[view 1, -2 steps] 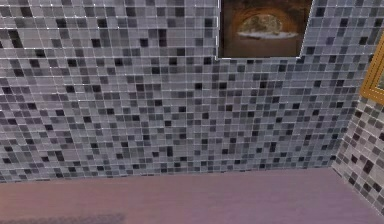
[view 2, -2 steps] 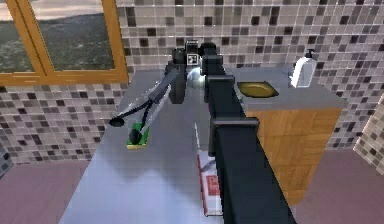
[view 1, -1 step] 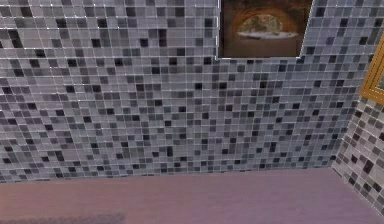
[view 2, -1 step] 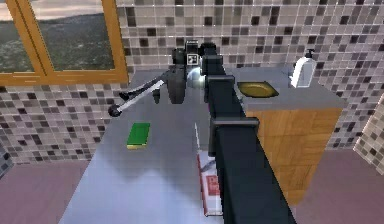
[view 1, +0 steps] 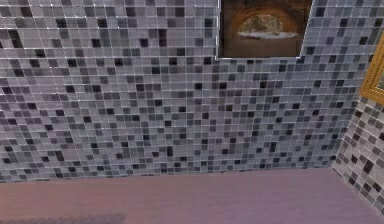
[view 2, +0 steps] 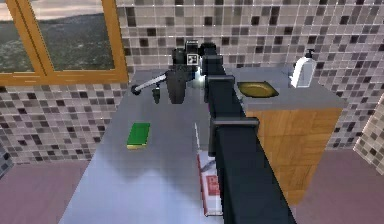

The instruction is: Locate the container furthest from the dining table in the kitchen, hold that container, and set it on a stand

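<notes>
On the grey countertop (view 2: 150,175), my arm's dark bar (view 2: 235,150) rises from the bottom edge to its white marker square (view 2: 192,58). Left of it hangs the gripper (view 2: 172,92), in front of the tiled wall and the counter's back edge. A thin grey piece (view 2: 147,85) juts out at its left, and I cannot tell whether the gripper holds anything. A white pump bottle (view 2: 303,70) stands at the counter's far right corner. Beside it lies a round brass-coloured bowl or basin (view 2: 257,90).
A green flat pad (view 2: 139,135) lies on the counter's left part, and a red and white box (view 2: 208,182) sits against the arm. A wooden cabinet front (view 2: 295,140) is below right, a wood-framed window (view 2: 60,40) upper left. Ahead stands a tiled wall (view 1: 150,100) with a framed picture (view 1: 262,28).
</notes>
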Controlling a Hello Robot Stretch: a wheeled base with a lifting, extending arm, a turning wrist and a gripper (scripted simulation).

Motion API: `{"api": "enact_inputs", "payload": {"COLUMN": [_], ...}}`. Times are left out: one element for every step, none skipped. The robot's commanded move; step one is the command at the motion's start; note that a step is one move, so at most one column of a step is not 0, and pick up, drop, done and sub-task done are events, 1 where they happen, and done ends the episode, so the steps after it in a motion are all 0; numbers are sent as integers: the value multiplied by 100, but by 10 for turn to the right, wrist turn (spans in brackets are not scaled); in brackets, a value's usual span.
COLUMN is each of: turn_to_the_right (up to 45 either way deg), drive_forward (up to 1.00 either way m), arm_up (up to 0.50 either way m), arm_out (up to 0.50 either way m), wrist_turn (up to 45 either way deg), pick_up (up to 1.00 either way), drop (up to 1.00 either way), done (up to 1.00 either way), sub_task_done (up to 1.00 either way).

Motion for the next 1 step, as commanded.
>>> {"api": "enact_inputs", "payload": {"turn_to_the_right": [0], "drive_forward": [0], "arm_up": [0], "arm_out": [0], "wrist_turn": [450], "pick_up": [0], "drop": [0], "done": [0], "sub_task_done": [0]}}
